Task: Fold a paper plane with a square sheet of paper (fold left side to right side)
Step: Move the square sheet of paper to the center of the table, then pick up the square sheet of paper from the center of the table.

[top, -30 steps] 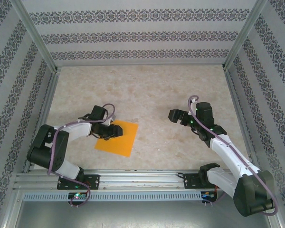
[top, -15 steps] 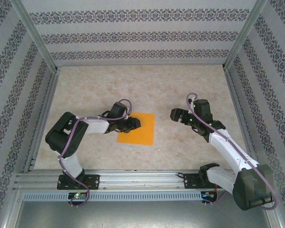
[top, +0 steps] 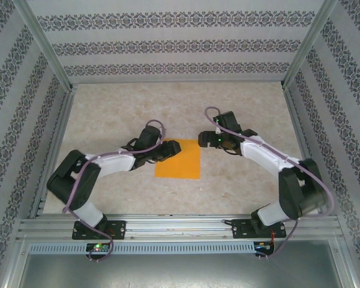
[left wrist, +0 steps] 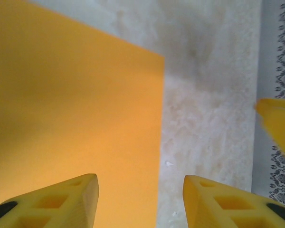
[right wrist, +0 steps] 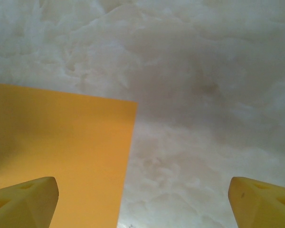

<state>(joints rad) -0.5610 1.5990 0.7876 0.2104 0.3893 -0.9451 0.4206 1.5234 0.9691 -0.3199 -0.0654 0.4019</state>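
Top view: the square sheet of paper (top: 179, 161) lies flat on the bench (top: 240, 108) between both arms. The left gripper (top: 171, 149) is over its far left corner, the right gripper (top: 203, 139) at its far right corner.

Left wrist: jaws half apart, empty, straddling 1 edge of the sheet.

Right wrist: jaws wide, empty.

The paper looks thin, light and limp, so it is probably best pinched at a corner.

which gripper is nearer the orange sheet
Left. The left gripper hangs over the square sheet of paper at its far left corner; the right gripper sits at its far right corner, partly off it.
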